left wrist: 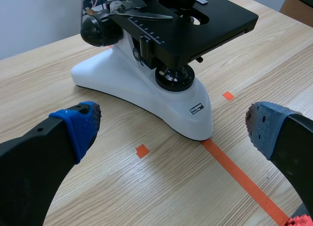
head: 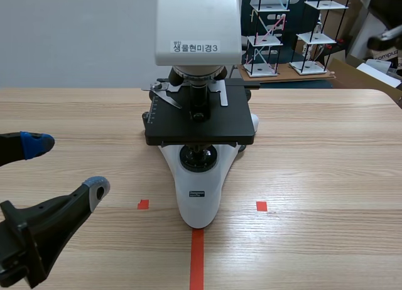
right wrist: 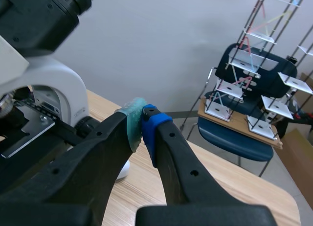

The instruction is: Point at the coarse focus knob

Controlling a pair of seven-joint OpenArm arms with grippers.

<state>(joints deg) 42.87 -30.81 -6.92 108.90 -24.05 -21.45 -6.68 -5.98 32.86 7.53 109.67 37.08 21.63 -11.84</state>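
Note:
A white microscope [head: 200, 177] with a black stage [head: 201, 120] stands mid-table. Its black focus knob [left wrist: 100, 30] sticks out from the arm's side, behind the stage; in the scene view only its edge [head: 146, 118] shows. My left gripper [head: 68, 167] is open at the table's near left, well short of the base, and the left wrist view has the base's nose [left wrist: 195, 118] ahead of its blue pads [left wrist: 80, 123]. My right gripper [right wrist: 142, 123] is shut on nothing, raised beside the microscope's arm [right wrist: 54, 89], near a small black knob [right wrist: 87, 124].
Wire racks with white shelves [head: 270, 32] and a blue chair [right wrist: 239, 138] stand beyond the table's far edge. A cardboard box [head: 367, 76] sits at the far right. Orange-red tape marks [head: 197, 258] lie in front of the microscope.

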